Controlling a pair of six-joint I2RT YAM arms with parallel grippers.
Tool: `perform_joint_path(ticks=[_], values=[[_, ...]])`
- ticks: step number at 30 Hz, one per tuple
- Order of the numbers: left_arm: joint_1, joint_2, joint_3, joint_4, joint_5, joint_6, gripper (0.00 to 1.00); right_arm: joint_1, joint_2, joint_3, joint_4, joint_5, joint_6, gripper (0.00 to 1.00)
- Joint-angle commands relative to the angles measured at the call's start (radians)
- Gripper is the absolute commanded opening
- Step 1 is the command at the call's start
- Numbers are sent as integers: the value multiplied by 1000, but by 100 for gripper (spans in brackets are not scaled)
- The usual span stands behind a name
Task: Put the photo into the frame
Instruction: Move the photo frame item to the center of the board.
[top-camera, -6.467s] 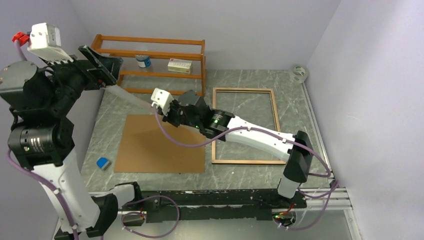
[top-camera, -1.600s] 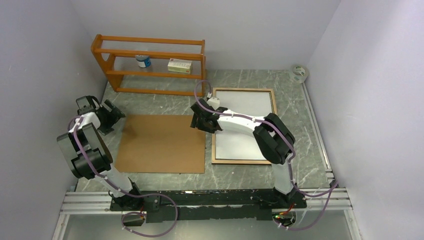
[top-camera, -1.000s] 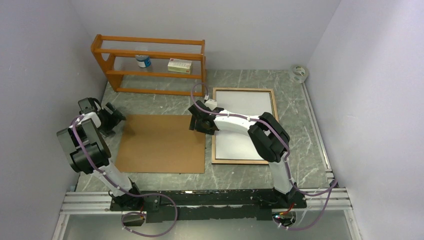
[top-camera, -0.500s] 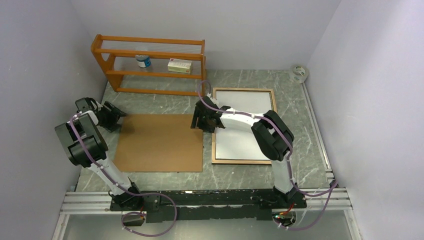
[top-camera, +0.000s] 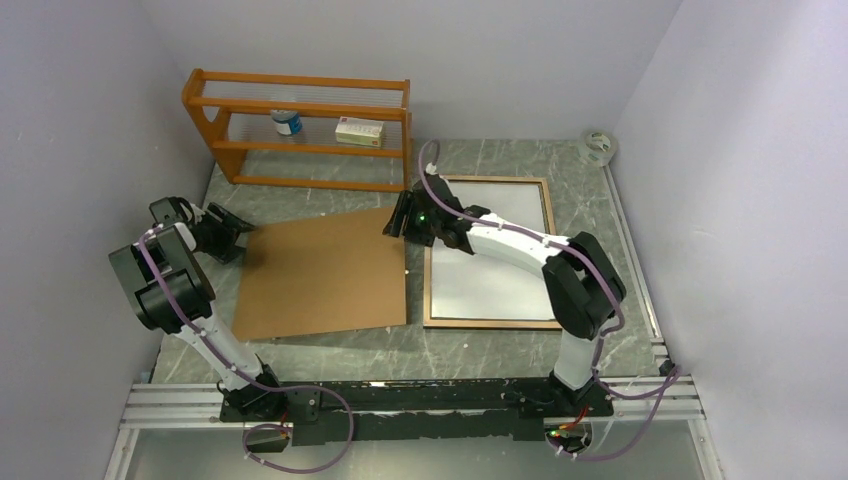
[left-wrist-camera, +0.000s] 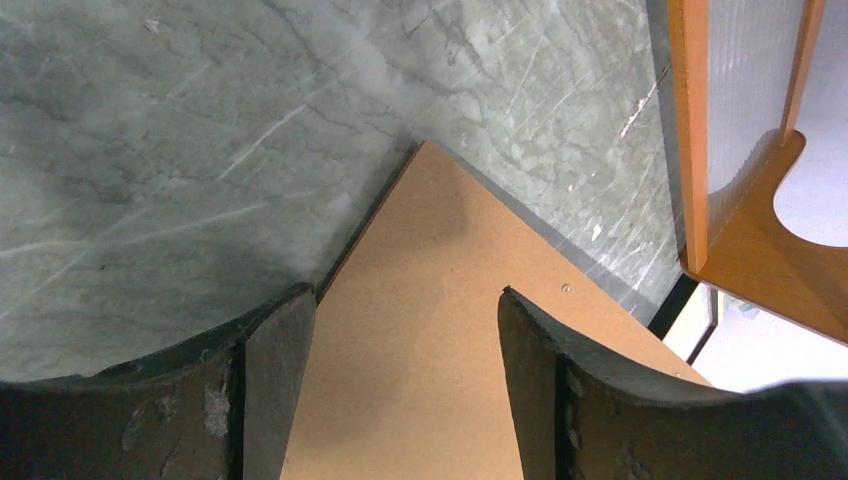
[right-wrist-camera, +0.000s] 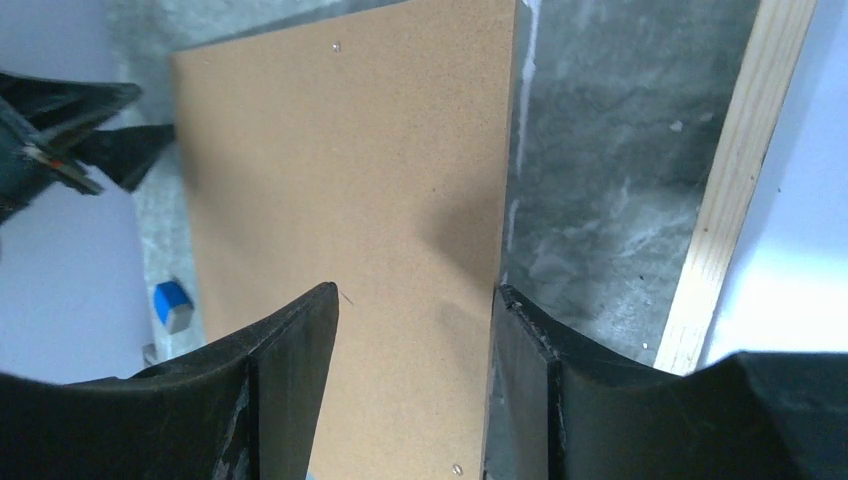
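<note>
The frame lies on the table at the right, its light wood reverse up. The photo lies inside it with the plain white reverse up. Left of it is the brown backing board, tilted, its right side raised off the table. My right gripper is at the board's far right corner, open; its fingers straddle the board's right edge, with the frame's bar to the right. My left gripper is open at the board's far left corner, with the board between its fingers.
An orange-brown shelf rack stands at the back left, holding a small jar and a box. A tape roll sits in the far right corner. A small blue block lies beyond the board's left side. Walls close in on both sides.
The board has tilted, its right side lifting off the table. My right gripper moved to that side and opened. The left gripper has narrowed and moved down to the board's far left corner.
</note>
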Motion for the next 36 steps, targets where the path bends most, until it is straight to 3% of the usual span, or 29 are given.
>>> perform_joint_path(ticks=[1, 6, 14, 23, 29, 36], values=[[-40, 25, -63, -121, 200, -65, 72, 12, -74, -26, 193, -83, 31, 60], [-72, -10, -154, -54, 281, -112, 72, -33, -114, -89, 195, -56, 35, 59], [-163, -72, -237, -11, 291, -155, 72, -113, -173, -194, 176, 7, 26, 59], [-185, -78, -216, -88, 240, -99, 73, -212, -190, -287, 137, 21, -17, 61], [-185, -67, -176, -119, 195, -87, 76, -241, -128, -252, 20, 43, -62, 69], [-185, -59, -161, -141, 166, -79, 78, -250, -95, -245, -15, 44, -88, 73]])
